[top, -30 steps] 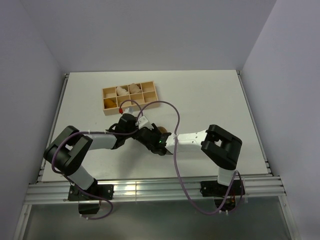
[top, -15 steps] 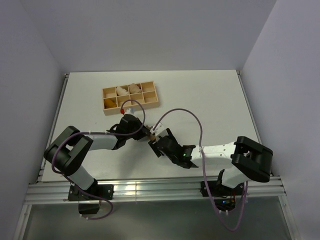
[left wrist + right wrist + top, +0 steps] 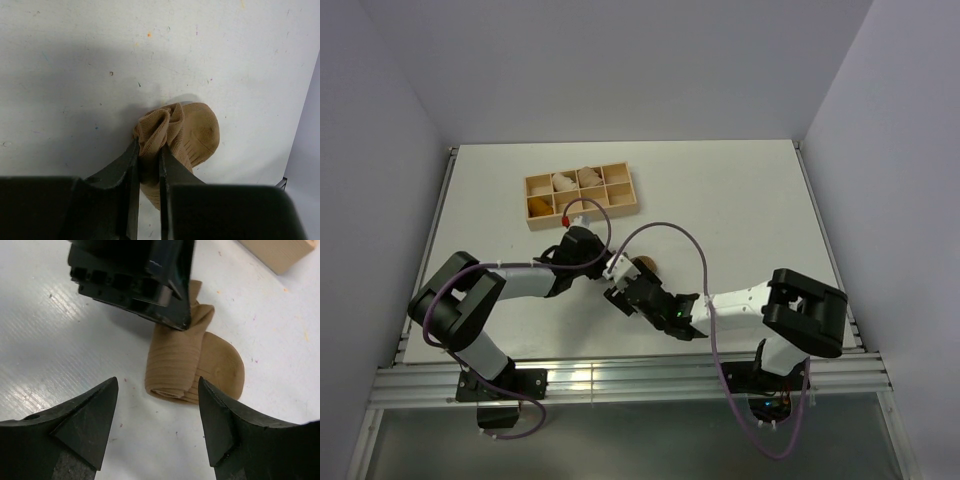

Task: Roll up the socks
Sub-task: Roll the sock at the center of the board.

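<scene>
left tool (image 3: 148, 152) pinched tight on the sock (image 3: 197, 130), right tool (image 3: 157, 384) spread wide just beside it, both arms reaching inward.

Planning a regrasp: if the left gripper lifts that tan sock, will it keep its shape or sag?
Likely sags: the sock bunches into soft folds where the left gripper pinches it. Probably light, as it looks like thin knit. Its rolled part may loosen, since nothing binds it.

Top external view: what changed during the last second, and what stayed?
The right arm swung its elbow outward, then partly back; the right gripper hangs open at the sock. The left gripper, shut on the sock, and the tray kept their places.
</scene>
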You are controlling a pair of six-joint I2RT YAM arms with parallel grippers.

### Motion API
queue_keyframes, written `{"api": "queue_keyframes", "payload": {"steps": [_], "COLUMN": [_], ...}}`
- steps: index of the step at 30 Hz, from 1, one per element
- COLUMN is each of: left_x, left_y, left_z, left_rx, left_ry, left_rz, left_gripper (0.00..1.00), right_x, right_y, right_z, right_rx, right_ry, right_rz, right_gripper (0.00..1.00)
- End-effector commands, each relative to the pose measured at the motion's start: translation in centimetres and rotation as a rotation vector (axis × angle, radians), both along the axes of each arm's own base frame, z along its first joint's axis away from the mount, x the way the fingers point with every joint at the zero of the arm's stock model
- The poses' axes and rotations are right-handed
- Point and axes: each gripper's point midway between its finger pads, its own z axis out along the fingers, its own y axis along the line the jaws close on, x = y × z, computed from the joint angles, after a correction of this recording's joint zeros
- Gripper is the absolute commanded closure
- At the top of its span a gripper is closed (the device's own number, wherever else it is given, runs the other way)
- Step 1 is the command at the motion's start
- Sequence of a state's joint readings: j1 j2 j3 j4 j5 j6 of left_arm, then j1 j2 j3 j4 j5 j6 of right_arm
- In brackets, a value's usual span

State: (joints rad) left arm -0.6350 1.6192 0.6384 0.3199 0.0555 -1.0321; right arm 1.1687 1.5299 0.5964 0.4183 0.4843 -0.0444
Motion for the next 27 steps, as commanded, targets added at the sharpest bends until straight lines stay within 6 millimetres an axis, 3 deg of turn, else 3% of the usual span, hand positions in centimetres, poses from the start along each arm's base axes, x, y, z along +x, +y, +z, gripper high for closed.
{"api": "queue_keyframes", "payload": {"steps": [1,7,13,25,27], "left_x": [-1.1,-1.2,-1.1,-1.3,-1.3], "left_y": [0.3,0.4,0.3,0.1,0.1], "left_z": [-0.9,-1.2,-1.3,-1.1,-1.0], "left_rx": [0.057,0.066,0.068,0.056,0.057], "left_ry": [0.032,0.04,0.046,0.045,0.046], "left_rz": [-0.039,-0.043,-0.048,-0.058,-0.056], "left_gripper": [0.98,0.98,0.98,0.98,0.98], "right_x": [0.9,1.0,1.2,1.6,1.4], "right_y": [1.9,2.7,2.8,2.1,1.9], "right_z": [2.0,0.9,-1.7,-5.0,-5.5], "right_rx": [-0.012,-0.067,-0.14,-0.249,-0.255], "right_ry": [-0.086,-0.098,-0.075,-0.044,-0.028], "right_rz": [0.019,0.032,0.026,-0.013,-0.019], "right_gripper": [0.28,0.32,0.32,0.58,0.67]}}
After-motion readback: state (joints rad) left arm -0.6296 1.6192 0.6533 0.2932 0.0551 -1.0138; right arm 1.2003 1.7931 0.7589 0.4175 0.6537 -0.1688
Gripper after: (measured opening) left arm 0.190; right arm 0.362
